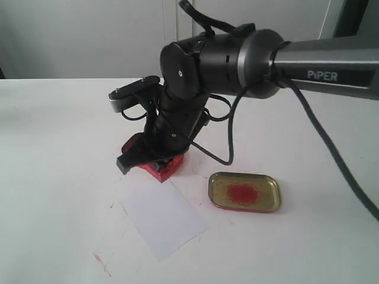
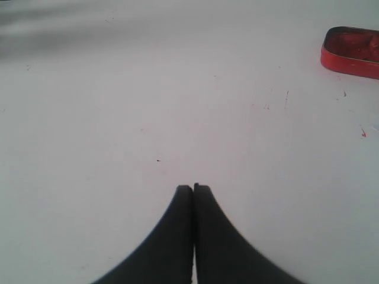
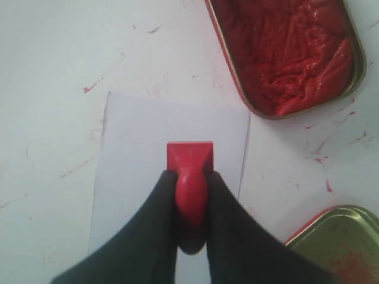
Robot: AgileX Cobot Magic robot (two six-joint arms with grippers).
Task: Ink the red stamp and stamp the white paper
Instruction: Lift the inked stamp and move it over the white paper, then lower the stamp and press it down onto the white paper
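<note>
Pressure is going onto the stubby handle of the red stamp (image 3: 189,161) in the right wrist view: the right jaws are squeezing it from both sides, parted only by the handle's width. The square base is sticking out past the tips and hanging over the white paper (image 3: 142,136); whether it is touching the sheet I cannot tell. The stamp is looking like hard, light, smooth plastic, so I am judging it stiff and not fragile but apt to twist or slip. The handle, low and near the base, is probably the right place to hold it. The paper is looking thin and loose, likely to shift or lift with the stamp. Beside the sheet one red tin of lumpy paste (image 3: 290,53) and one gold lid (image 3: 340,236) with a red smear are sitting on the white desk (image 3: 47,71).

In the exterior view the right arm is covering the stamp. One paper, one red tin and one gold lid are showing there, the paper lying in front of the tin and left of the lid.

In the left wrist view the left jaws are resting pressed together, holding nothing, above bare desk, with the red tin well apart from them.
</note>
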